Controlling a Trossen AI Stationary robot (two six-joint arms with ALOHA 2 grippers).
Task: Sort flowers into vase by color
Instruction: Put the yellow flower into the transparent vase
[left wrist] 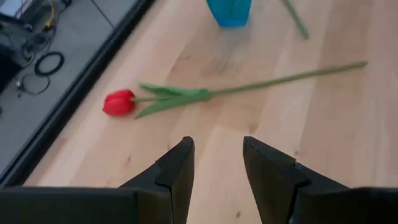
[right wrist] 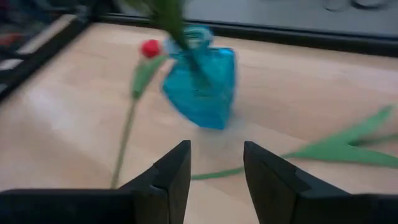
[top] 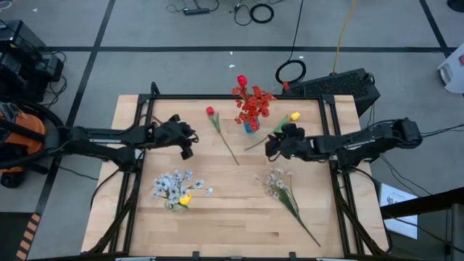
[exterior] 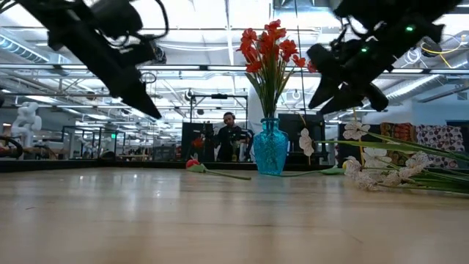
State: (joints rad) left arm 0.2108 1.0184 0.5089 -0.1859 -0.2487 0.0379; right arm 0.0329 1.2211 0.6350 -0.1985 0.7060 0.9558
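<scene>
The left claw [left wrist: 214,165] hangs above the table [top: 217,217] with its fingers spread and nothing between them. Just ahead of it, and a little to one side of its line of reach, lies the red tulip [left wrist: 119,102]. Its long axis runs across the claw's heading, bud toward the table's far edge and thin green stem trailing back toward the middle, so I judge the wrist must turn or shift sideways to pinch the stem. This arm looks the nearer one to that flower.

The right claw [right wrist: 214,165], also spread and empty, hovers just short of the blue vase [right wrist: 202,87], which already holds red sprays. A yellow tulip [top: 293,116] lies beside that claw, its leaf and stem stretched along the wood.

Farther off, white blossoms [top: 279,185] lie loose behind the right claw, and a white-and-yellow bunch [top: 174,190] lies behind the left one.
</scene>
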